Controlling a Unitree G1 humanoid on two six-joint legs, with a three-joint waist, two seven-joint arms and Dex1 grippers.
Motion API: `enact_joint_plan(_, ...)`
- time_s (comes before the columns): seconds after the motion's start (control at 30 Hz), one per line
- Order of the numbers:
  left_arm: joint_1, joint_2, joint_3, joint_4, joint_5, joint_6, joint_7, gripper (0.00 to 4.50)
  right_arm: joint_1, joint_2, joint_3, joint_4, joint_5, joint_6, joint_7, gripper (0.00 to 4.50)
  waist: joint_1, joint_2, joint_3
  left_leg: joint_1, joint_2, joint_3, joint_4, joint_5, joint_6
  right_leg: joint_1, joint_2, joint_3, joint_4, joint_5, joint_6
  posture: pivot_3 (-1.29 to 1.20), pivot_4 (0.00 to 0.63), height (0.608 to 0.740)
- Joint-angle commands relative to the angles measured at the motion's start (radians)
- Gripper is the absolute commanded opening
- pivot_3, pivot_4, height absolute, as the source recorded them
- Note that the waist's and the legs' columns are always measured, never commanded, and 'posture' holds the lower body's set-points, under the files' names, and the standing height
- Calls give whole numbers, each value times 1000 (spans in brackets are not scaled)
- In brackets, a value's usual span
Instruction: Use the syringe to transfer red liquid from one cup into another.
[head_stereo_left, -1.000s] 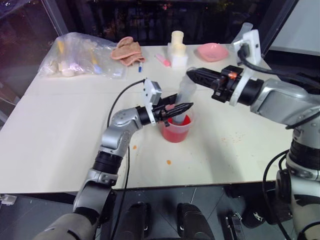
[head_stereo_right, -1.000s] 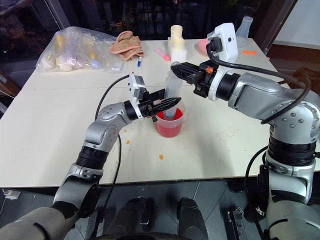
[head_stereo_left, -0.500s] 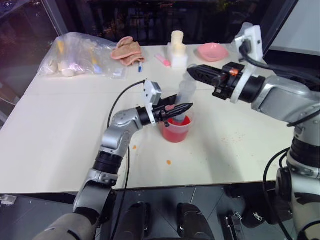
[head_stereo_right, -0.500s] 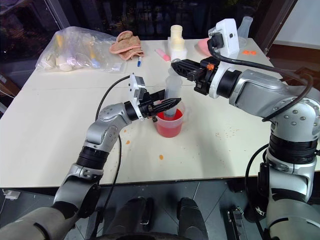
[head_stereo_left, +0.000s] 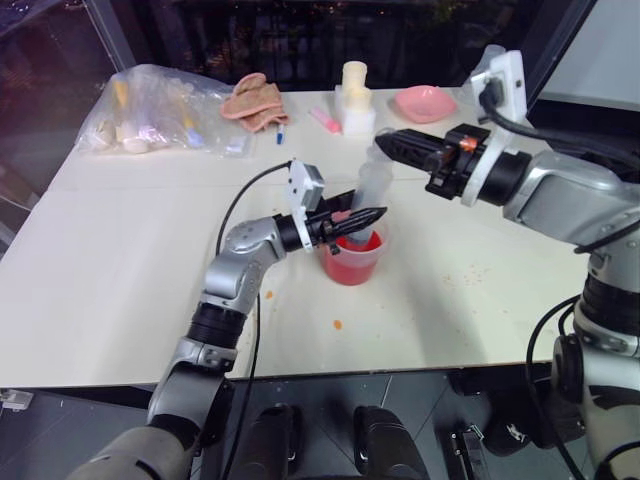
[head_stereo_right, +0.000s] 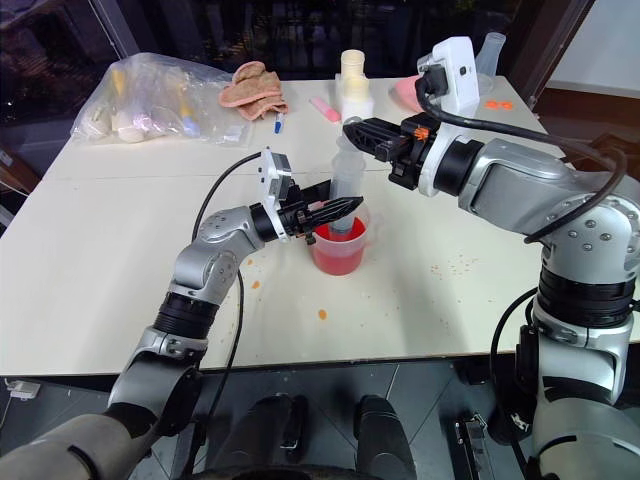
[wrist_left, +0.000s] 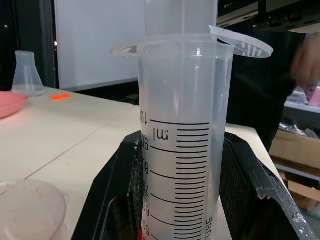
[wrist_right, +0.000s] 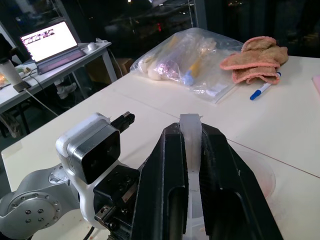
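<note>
Gripping the slim clear plastic syringe (head_stereo_left: 372, 185) by its barrel in the shut left claw (head_stereo_left: 365, 215), just above the rim of the wide clear plastic beaker (head_stereo_left: 352, 268) on the pale desk (head_stereo_left: 150, 250). Standing close to upright along its long axis, tip down below that claw into the bright red-orange opaque liquid (head_stereo_left: 368, 243), pale plunger (wrist_right: 191, 130) reaching up past the claw towards the right arm. Straddling that plunger's top end with the right claw (head_stereo_left: 390, 148), level and pointed across from the right side; impossible to tell whether clamped on it or only flanking it.

Judging from this: filling step in hand, nothing carried over yet. Turning on one relation: plunger directly above the left claw and in line with the barrel, so any draw has to run straight up that axis, with the right claw, already there, far nearer to it than the left. Lying close beside the left claw, a smaller plain-rimmed clear plastic cup (wrist_left: 30, 207) with a faint red tint, presumably the destination.
</note>
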Motion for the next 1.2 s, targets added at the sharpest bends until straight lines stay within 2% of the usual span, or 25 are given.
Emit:
enact_joint_plan(0.03,-8,-3,-6,0,4,-3,-3,1479,-35,-1,-49,-40,9,-39,1,2148,0,0,0,0,0,0,0,0,0,1,0,-1,-1,0,0,0,150,740)
enact_joint_plan(0.1,-15,-5,3,3,2,-7,4,1479,-30,-6,-50,-44,12,-37,-1,3224,0,0,0,0,0,0,0,0,0,1,0,-1,-2,0,0,0,150,740)
enact_joint_plan(0.13,-21,-6,10,6,-1,-8,8,1479,-27,-11,-53,-46,20,-34,0,3619,0,0,0,0,0,0,0,0,0,1,0,-1,-2,0,0,0,150,740)
enact_joint_plan(0.4,-66,-18,48,10,-23,-20,37,1479,11,-72,-131,-46,94,-41,-5,3619,0,0,0,-1,0,0,-2,-1,2,1,0,-1,-7,0,0,0,150,740)
enact_joint_plan(0.53,-125,-41,78,-17,-35,-26,84,1479,20,-72,-208,-22,177,-82,-62,3619,1,0,0,-2,0,0,-2,-2,3,1,0,-1,-8,0,0,0,150,740)
enact_joint_plan(0.77,-265,-83,175,-24,-133,37,184,1479,55,-76,-188,-41,188,-111,-106,3619,-1,0,0,-2,0,0,-2,-2,3,2,0,-2,-9,0,1,0,150,740)
enact_joint_plan(0.93,-328,-77,205,93,-47,-121,266,1479,54,-74,-168,-45,173,-127,-106,3619,0,0,0,-2,0,0,-2,-2,4,2,0,-2,-8,0,1,0,150,740)
enact_joint_plan(1.07,-354,-89,203,239,30,-307,288,1479,56,-71,-145,-56,158,-137,-98,3619,1,0,0,-2,0,0,-2,-2,4,2,1,-2,-9,0,1,0,150,740)
enact_joint_plan(1.2,-351,-107,191,337,58,-403,272,1479,49,-71,-124,-57,138,-145,-86,3619,3,-1,0,-2,0,0,-1,-2,4,2,0,-2,-9,0,1,0,150,740)
